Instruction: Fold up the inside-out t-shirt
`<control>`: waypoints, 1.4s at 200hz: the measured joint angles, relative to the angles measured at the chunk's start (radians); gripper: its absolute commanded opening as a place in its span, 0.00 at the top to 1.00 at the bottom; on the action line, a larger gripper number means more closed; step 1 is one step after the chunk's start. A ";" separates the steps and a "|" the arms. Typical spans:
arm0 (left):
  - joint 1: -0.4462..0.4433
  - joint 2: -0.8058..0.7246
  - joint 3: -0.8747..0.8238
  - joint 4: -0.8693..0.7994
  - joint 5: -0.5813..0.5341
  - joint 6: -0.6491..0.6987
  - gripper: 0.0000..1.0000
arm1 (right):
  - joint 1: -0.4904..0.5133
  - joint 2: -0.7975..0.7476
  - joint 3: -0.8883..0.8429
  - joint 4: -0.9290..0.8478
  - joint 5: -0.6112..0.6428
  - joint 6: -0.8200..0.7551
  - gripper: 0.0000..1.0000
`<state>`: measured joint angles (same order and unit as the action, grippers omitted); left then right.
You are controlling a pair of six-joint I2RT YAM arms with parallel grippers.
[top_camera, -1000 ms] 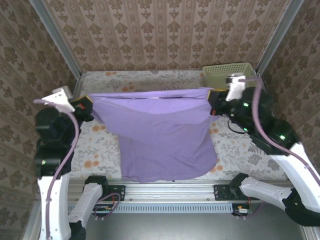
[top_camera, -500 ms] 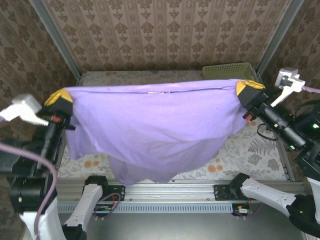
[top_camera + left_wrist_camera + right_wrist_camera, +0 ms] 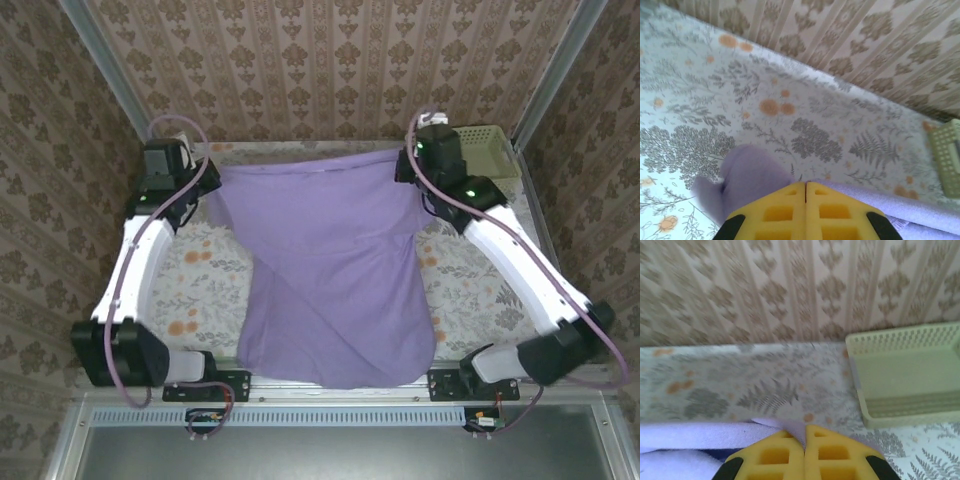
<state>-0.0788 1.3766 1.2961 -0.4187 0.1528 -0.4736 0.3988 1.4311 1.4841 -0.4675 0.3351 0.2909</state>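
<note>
While left hand [image 3: 805, 185] and right hand [image 3: 804, 433] clamp far corners, t-shirt [image 3: 335, 280] lies spread between them.

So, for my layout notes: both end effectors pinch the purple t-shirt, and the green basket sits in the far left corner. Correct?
No: the top external view shows the green basket in the far right corner. The left end effector and right end effector do pinch the purple t-shirt.
</note>
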 measured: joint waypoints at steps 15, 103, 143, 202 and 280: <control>0.000 0.104 0.013 0.040 0.001 -0.008 1.00 | -0.037 0.114 0.000 0.042 -0.025 0.012 1.00; 0.001 0.747 0.422 0.068 0.010 -0.027 1.00 | -0.097 0.768 0.421 0.053 -0.105 0.050 1.00; 0.002 0.934 0.690 0.020 0.008 -0.028 1.00 | -0.129 0.974 0.741 -0.034 -0.118 0.076 0.93; 0.010 1.147 1.204 -0.265 0.052 -0.017 0.30 | -0.166 1.101 1.036 -0.185 -0.161 0.101 0.34; -0.029 0.323 0.084 -0.110 -0.043 -0.066 0.24 | 0.005 0.542 0.284 -0.161 -0.159 0.038 0.24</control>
<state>-0.1074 1.6993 1.3804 -0.5285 0.1093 -0.5400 0.4038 1.9732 1.7679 -0.6289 0.1757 0.3286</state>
